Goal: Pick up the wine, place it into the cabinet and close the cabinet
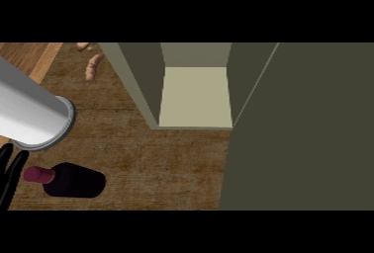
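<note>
Black fingers of the left hand [10, 173] are seen at the near left edge, straight and spread, holding nothing; the right hand is not shown. Just beside them, the wine [73, 180] is found standing on the wooden counter [153, 163], its maroon cap [38, 174] turned upward, so a grasp is judged to be lined up. Above it, a grey cylinder [29, 113] is seen standing at the left side. Farther back, the cabinet [196, 94] is left standing open, its door [306, 123] swung out at the right, presumably kept ready for the bottle. Pale sausage-like items [93, 66] are glimpsed at the far left.
</note>
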Motion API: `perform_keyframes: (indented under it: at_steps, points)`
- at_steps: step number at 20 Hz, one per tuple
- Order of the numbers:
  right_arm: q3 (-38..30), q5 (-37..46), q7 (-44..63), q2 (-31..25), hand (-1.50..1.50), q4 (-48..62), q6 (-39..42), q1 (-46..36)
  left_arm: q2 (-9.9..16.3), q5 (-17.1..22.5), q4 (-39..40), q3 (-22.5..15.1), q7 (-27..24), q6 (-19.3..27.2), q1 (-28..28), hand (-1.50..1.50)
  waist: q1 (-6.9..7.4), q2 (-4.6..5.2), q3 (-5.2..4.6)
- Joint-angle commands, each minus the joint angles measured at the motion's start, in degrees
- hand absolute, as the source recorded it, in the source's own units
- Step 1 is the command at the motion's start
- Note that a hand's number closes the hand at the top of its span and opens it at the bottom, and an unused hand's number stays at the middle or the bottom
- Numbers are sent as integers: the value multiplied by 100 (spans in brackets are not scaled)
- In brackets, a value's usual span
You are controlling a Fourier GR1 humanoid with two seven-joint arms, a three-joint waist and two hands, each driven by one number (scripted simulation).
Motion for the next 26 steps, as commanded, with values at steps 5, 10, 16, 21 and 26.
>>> perform_keyframes:
  at_steps: [5, 10, 16, 21, 26]
  points:
    - [-86, -262, 346, -100, -150, -771, 48, 230, -14, 1363, -240, 1200, -183, -445, 157, -150, -9, -10, -4]
    - [67, -168, 273, -40, -150, -802, 20, 320, 113, 1798, 407, 1789, 198, -556, -282, -150, -61, -8, -3]
    - [258, 21, 419, 38, -150, -911, -65, 325, 113, 2358, 1092, 2203, -146, -1242, -91, -150, -51, -4, -3]
    - [-140, -412, 626, -171, -150, -1010, 111, 220, 116, 2528, 1784, 2475, -594, -1968, 247, -150, -52, 8, 1]
    - [-399, -609, 983, -226, -150, -1083, 29, -151, 139, 2471, 2240, 2469, -659, -2109, -41, -150, -76, 15, 2]
